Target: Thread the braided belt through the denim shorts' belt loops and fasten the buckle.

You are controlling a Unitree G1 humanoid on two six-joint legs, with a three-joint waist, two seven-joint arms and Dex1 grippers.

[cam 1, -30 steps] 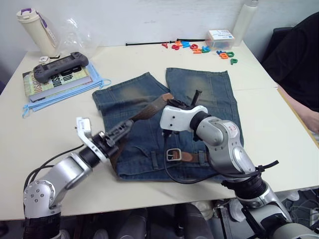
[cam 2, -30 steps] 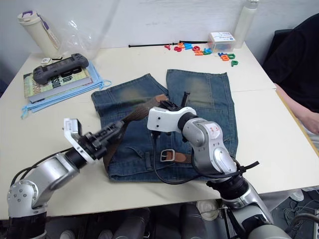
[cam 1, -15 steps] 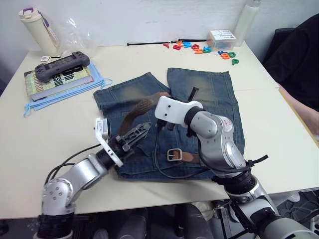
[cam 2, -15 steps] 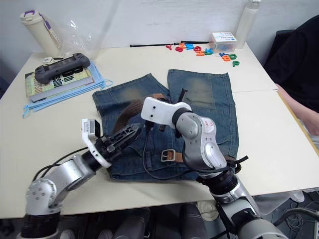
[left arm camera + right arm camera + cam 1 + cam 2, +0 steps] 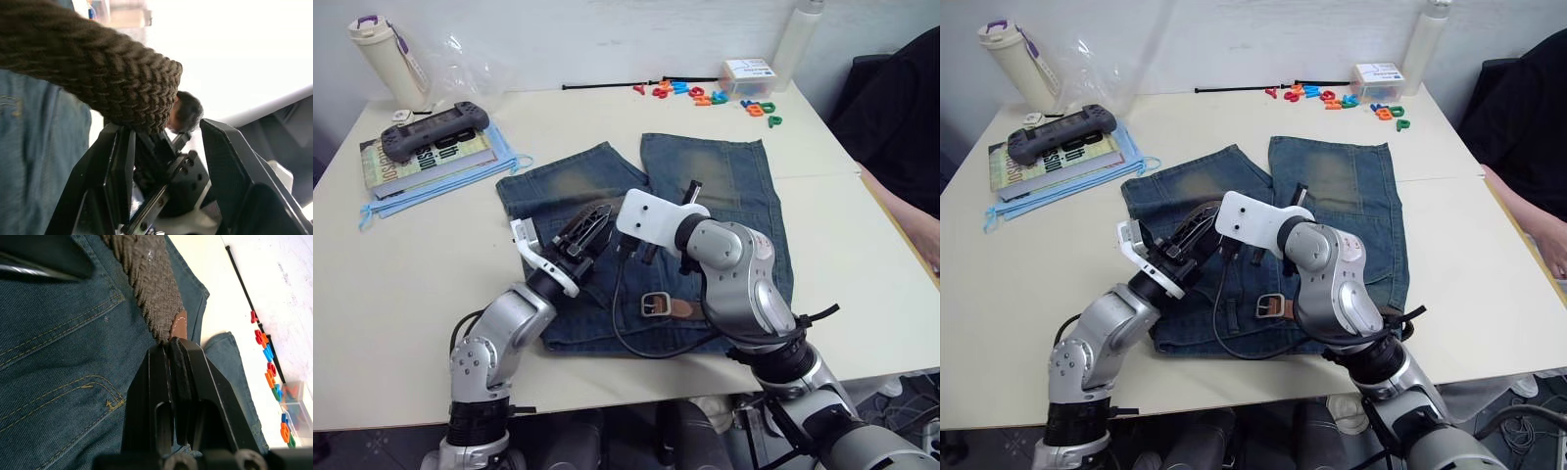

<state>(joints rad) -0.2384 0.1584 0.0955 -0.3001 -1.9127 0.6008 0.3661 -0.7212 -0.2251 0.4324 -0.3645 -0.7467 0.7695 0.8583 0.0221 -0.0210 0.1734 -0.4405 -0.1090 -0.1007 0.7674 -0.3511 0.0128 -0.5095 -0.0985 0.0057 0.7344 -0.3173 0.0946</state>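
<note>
The denim shorts (image 5: pixel 724 186) lie flat on the table, waistband toward me. The braided belt (image 5: pixel 146 274) crosses them. Its silver buckle (image 5: pixel 653 303) and tan end rest by a belt loop (image 5: pixel 619 315) at the waistband. My right gripper (image 5: pixel 168 346) is shut on the belt where the braid meets the other tan leather tip (image 5: pixel 179 325), over the left leg. My left gripper (image 5: pixel 590 223) is close beside it, open. The braid (image 5: pixel 98 63) lies across the tip of one of its fingers (image 5: pixel 115 147).
A black cable (image 5: pixel 625 328) from my right wrist loops over the shorts. At far left are a book with a game controller (image 5: pixel 431 132), blue masks (image 5: pixel 440 181) and a bottle (image 5: pixel 386 59). Toy letters (image 5: pixel 705 95) and a box (image 5: pixel 747 73) lie at the back. A person (image 5: pixel 901 108) sits at right.
My left gripper has swung right and forward from the shorts' left edge to beside the right gripper. The belt between them has gone from stretched to bunched. The right gripper shifted slightly left.
</note>
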